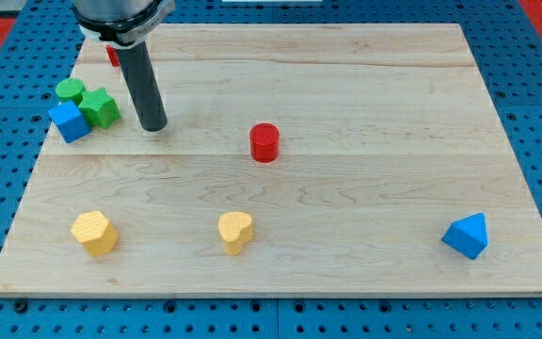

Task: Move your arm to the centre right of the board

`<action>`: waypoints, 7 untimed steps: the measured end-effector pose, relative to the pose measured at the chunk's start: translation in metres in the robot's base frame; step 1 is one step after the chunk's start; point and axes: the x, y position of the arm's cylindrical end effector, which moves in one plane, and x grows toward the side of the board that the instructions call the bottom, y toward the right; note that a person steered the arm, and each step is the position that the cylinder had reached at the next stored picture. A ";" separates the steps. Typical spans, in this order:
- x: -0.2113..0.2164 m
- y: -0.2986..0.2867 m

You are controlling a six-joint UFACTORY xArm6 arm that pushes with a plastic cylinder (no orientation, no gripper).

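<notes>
— What sits closest to the lens?

— The counter (pixel 365 94) itself, its near edge along the view's bottom. Just inside it lie two yellow blocks, one chunky (pixel 94 233) and one heart-shaped (pixel 235 232), both below my tip (pixel 153 127), and a blue triangle (pixel 466 235) far off to its right.

— Jaws?

— None fitted, so nothing is apart or clamped; there is only a rod, standing at the upper left.

— Why there?

— I judge it simply hasn't set off. The goal, the counter's centre right, lies well to the tip's right and is bare.

— Obstacles?

— The red cylinder (pixel 264 142) sits right of the tip, near the straight path. The green blocks (pixel 101 108) and blue cube (pixel 69 122) cluster to its left, out of the way.
</notes>
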 end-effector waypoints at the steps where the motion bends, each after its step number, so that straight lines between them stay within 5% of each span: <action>1: 0.001 0.001; 7: -0.018 0.083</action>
